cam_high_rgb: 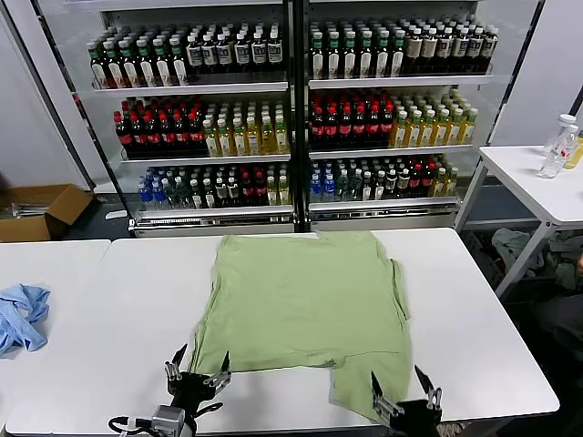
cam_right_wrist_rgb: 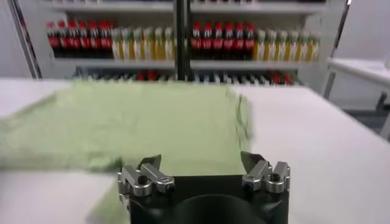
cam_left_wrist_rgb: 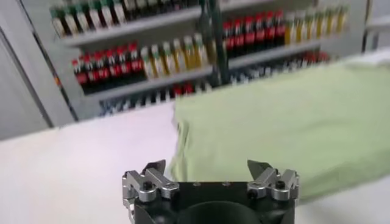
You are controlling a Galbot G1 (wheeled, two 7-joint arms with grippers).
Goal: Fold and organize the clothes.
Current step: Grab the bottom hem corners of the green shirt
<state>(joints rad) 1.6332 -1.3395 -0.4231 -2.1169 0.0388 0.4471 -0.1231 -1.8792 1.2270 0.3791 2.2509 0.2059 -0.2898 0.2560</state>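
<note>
The light green shirt [cam_high_rgb: 305, 305] lies flat on the white table [cam_high_rgb: 127, 300], plain side up; collar, buttons and chest print are hidden. Its near edge is uneven, with a flap reaching toward the front at the right. My left gripper [cam_high_rgb: 198, 362] is open and empty, just in front of the shirt's near left corner. My right gripper [cam_high_rgb: 405, 384] is open and empty, at the near right flap's edge. The shirt lies at the right of the left wrist view [cam_left_wrist_rgb: 286, 115], beyond the open left gripper [cam_left_wrist_rgb: 210, 168]. It also lies ahead of the open right gripper [cam_right_wrist_rgb: 200, 163] in the right wrist view [cam_right_wrist_rgb: 134, 125].
A crumpled light blue cloth [cam_high_rgb: 20, 314] lies at the table's left edge. A drinks fridge [cam_high_rgb: 291, 109] with several rows of bottles stands behind the table. A second white table [cam_high_rgb: 537, 182] with bottles is at the right. A cardboard box [cam_high_rgb: 41, 211] sits on the floor at left.
</note>
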